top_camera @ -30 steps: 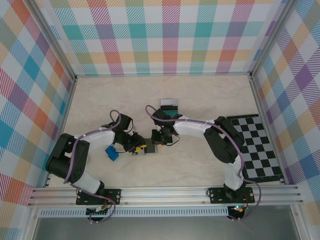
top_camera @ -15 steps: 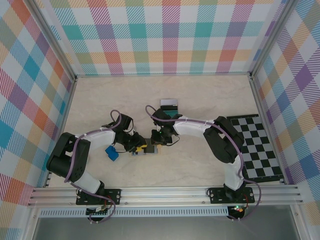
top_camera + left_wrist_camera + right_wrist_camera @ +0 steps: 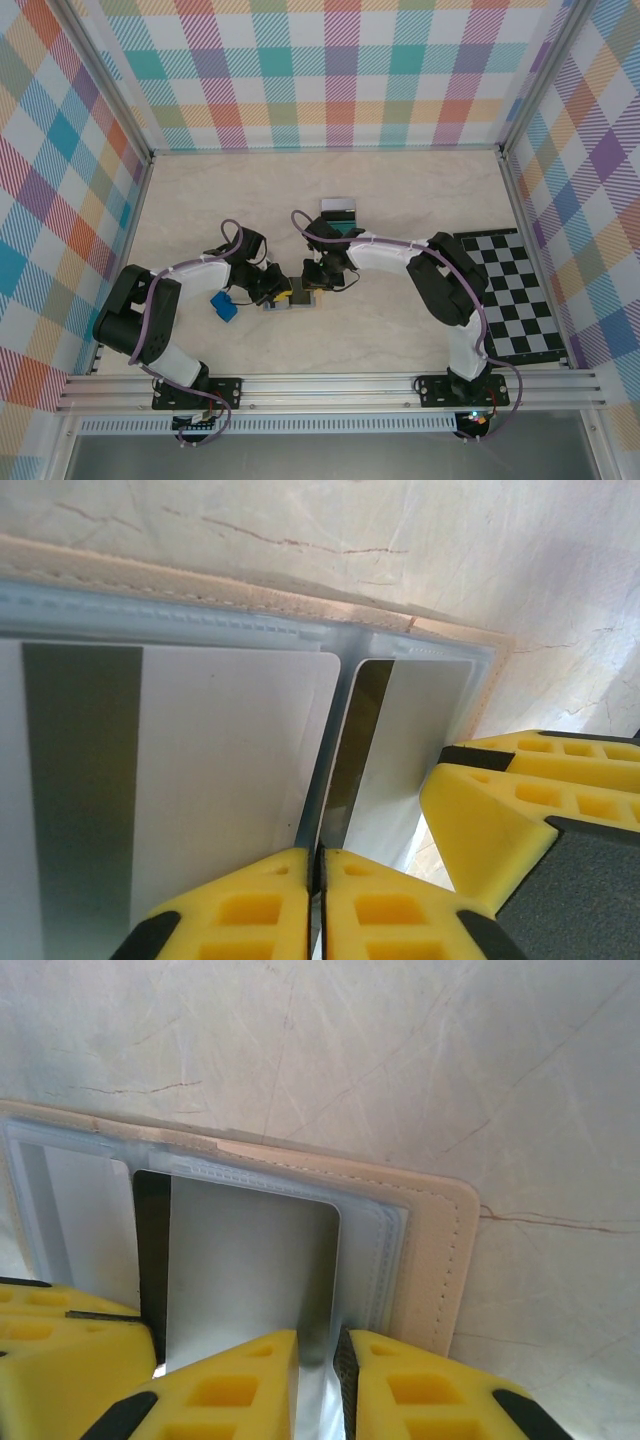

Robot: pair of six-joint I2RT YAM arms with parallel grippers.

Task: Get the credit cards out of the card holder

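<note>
Right wrist view: the grey card (image 3: 250,1270) lies straight ahead of the right fingers (image 3: 400,1390), its long axis running away from them.
Those fingers stand narrow, parted over the card's near edge inside the open card holder (image 3: 440,1250), mid-worktop (image 3: 200,200) between the arms. Beside the striped card (image 3: 220,770), the left fingers (image 3: 250,910) press together at the holder's divider. A straight pull back along that axis looks right.

Elbows bent, left end effector (image 3: 315,900) pinched tight; right end effector (image 3: 318,1380) part open (slim gap)
</note>
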